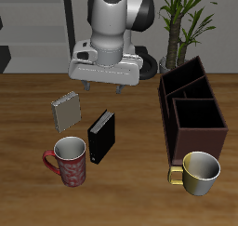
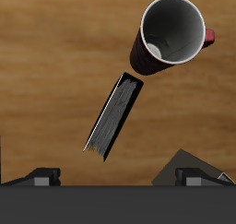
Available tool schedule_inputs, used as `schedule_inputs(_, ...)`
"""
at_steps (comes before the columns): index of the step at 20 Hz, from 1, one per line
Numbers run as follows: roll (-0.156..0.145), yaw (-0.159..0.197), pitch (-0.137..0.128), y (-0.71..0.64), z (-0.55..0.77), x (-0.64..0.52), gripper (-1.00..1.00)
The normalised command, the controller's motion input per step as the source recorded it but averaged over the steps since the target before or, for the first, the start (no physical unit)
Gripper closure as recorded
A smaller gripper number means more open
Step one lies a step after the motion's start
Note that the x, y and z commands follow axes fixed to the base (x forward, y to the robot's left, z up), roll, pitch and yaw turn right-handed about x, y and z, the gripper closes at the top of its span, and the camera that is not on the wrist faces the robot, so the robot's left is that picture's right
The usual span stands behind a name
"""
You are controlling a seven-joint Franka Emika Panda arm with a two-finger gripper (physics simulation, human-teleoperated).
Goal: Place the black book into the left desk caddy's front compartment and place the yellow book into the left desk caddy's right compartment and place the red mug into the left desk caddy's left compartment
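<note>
The black book (image 1: pixel 101 135) (image 2: pixel 115 115) stands upright on the table, between the red mug (image 1: pixel 69 162) (image 2: pixel 171 34) and the yellow book (image 1: pixel 66 110), a pale grey-tan one that also stands upright. Only a corner of the yellow book (image 2: pixel 189 165) shows in the wrist view. My gripper (image 1: pixel 103 85) (image 2: pixel 118 176) hangs above the table, farther back than the books, open and with nothing between its fingers. The left desk caddy (image 1: pixel 191 109), a tall dark brown box with dividers, stands off to the side, well apart from the gripper.
A glossy cream-yellow mug (image 1: pixel 199 172) stands right in front of the caddy, near the table's front edge. A potted plant (image 1: pixel 181 16) rises behind the caddy at the table's back.
</note>
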Motion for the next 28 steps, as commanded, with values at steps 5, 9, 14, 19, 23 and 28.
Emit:
schedule_inputs(5,0.006,-0.09,0.012,0.07,-0.26,0.13,-1.0)
schedule_inputs(9,-0.007,-0.067,0.011,-0.06,-0.3,0.05,-1.0)
schedule_inputs(14,-0.018,-0.018,0.014,-0.09,-0.21,0.0,-1.0)
schedule_inputs(19,-0.017,-0.03,0.027,-0.08,-0.25,0.07,-1.0)
schedule_inputs(23,0.006,-0.008,-0.001,-0.03,-0.24,0.04,-1.0)
schedule_inputs(28,-0.02,-0.029,0.031,-0.05,-0.32,0.05,-1.0)
